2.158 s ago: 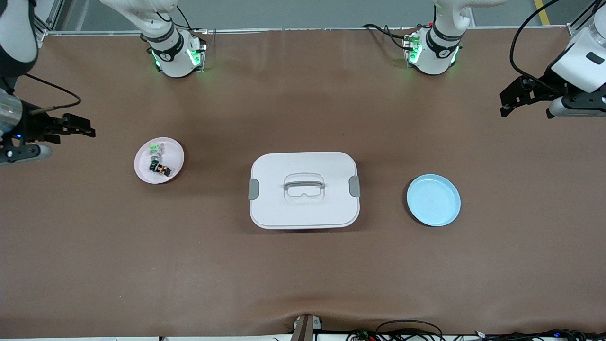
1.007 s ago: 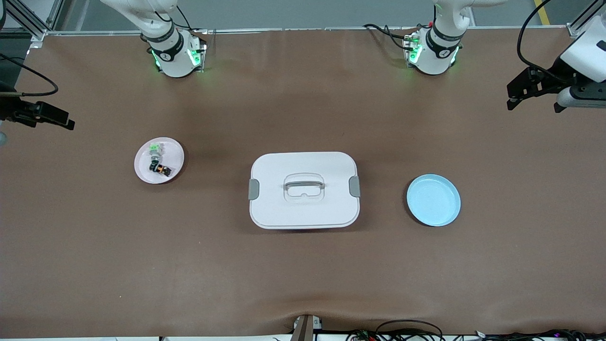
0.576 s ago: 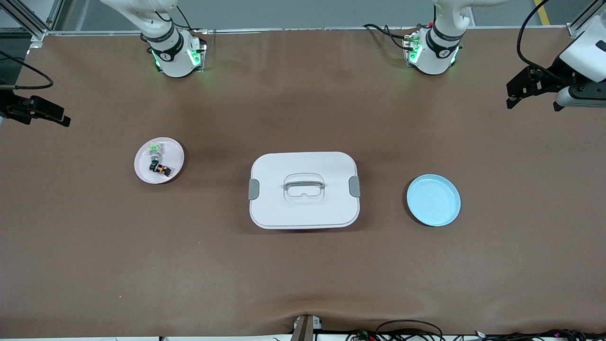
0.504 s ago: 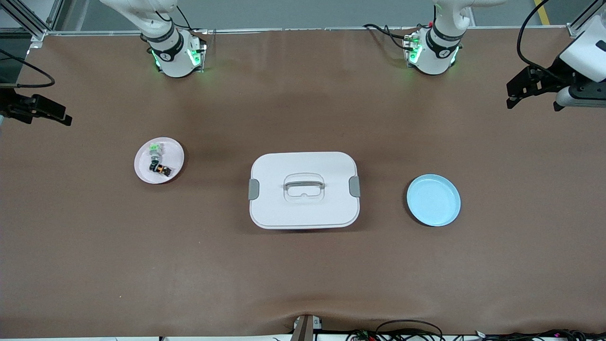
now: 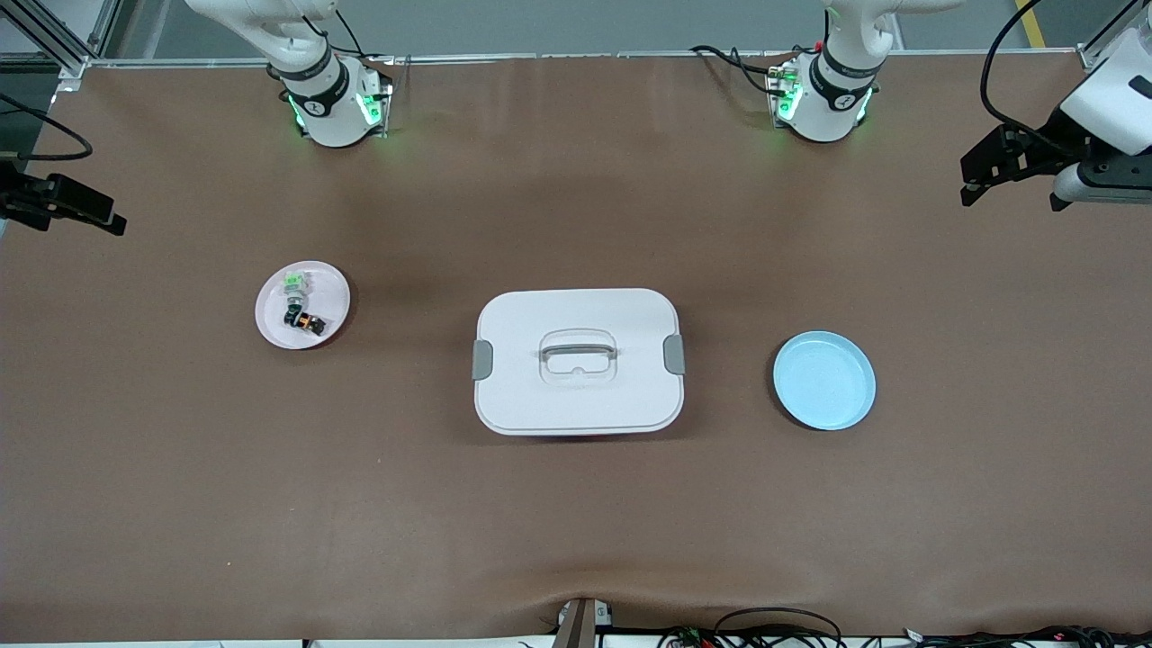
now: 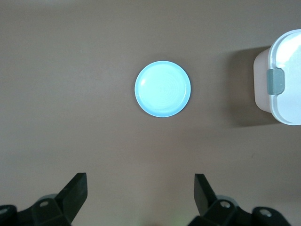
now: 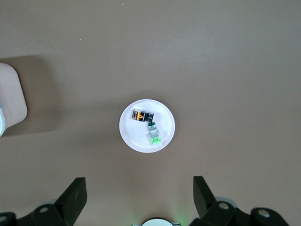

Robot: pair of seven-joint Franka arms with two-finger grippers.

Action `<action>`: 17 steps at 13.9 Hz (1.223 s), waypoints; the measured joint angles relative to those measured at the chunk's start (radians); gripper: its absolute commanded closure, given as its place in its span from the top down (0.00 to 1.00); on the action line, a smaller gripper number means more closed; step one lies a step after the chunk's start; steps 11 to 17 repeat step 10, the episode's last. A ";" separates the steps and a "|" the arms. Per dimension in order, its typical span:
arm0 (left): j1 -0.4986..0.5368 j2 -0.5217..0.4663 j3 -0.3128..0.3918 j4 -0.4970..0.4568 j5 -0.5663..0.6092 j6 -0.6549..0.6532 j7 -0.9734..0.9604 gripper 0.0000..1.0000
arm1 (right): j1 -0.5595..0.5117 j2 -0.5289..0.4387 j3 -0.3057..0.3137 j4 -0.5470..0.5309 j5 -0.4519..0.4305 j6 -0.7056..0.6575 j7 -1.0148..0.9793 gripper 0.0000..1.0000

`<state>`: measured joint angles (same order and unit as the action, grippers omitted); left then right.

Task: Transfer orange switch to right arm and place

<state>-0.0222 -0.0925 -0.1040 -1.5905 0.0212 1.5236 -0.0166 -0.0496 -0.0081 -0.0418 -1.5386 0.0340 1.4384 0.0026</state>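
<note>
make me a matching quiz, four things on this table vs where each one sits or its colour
Things:
1. orange switch
2. blue plate
3. white box
4. green switch

Descriptions:
A. lidded, grey clips, mid-table between the two plates
B. nothing on it, toward the left arm's end
C. on the pink plate, on the part nearer the front camera
D. on the pink plate, on the part farther from the front camera

Pairs: 1-C, 2-B, 3-A, 4-D
</note>
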 measured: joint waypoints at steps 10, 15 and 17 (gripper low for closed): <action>0.000 0.000 0.001 0.020 0.000 0.000 0.001 1.00 | 0.020 -0.026 0.000 -0.004 0.000 0.035 -0.073 1.00; 0.000 0.000 0.001 0.020 0.000 0.000 0.001 1.00 | 0.020 -0.026 0.000 -0.004 0.000 0.035 -0.073 1.00; 0.000 0.000 0.001 0.020 0.000 0.000 0.001 1.00 | 0.020 -0.026 0.000 -0.004 0.000 0.035 -0.073 1.00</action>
